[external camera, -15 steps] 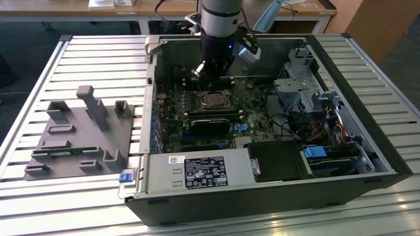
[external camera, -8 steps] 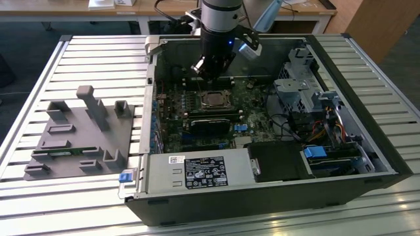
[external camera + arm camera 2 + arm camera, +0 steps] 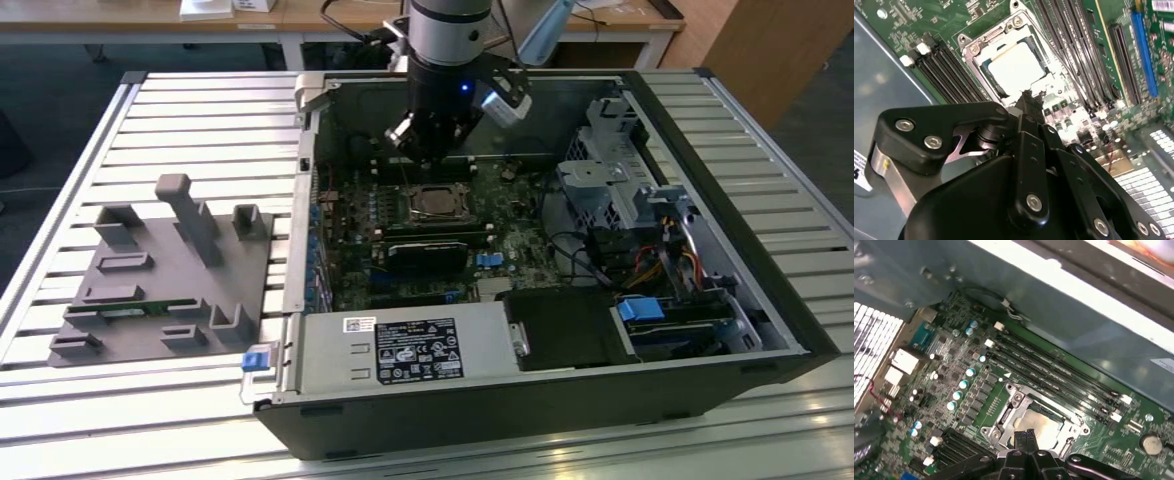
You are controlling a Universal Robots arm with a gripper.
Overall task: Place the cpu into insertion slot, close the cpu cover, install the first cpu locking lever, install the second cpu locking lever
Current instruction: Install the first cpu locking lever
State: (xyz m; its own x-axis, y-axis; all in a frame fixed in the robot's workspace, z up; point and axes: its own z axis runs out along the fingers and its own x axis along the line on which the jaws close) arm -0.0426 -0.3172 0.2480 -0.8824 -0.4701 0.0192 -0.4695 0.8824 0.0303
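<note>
pincer (image 3: 1026, 99) fingers pressed together, pinching nothing, tips at one edge of the cpu (image 3: 1016, 67) | cpu lies flat in the insertion slot (image 3: 968, 47) | cpu cover (image 3: 999, 40) down flat around it | memory slots (image 3: 954, 70) just beside | open computer case (image 3: 534, 400) on the counter (image 3: 200, 110)

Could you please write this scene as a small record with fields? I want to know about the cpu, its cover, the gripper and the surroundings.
cpu: lies flat in the insertion slot, silvery top showing
cpu cover: metal frame appears to lie down around the cpu in both wrist views
gripper: shut, holding nothing, close above the slot's edge
surroundings: open computer case on a slatted table; grey fixture tray at the exterior view's left of the case
</note>
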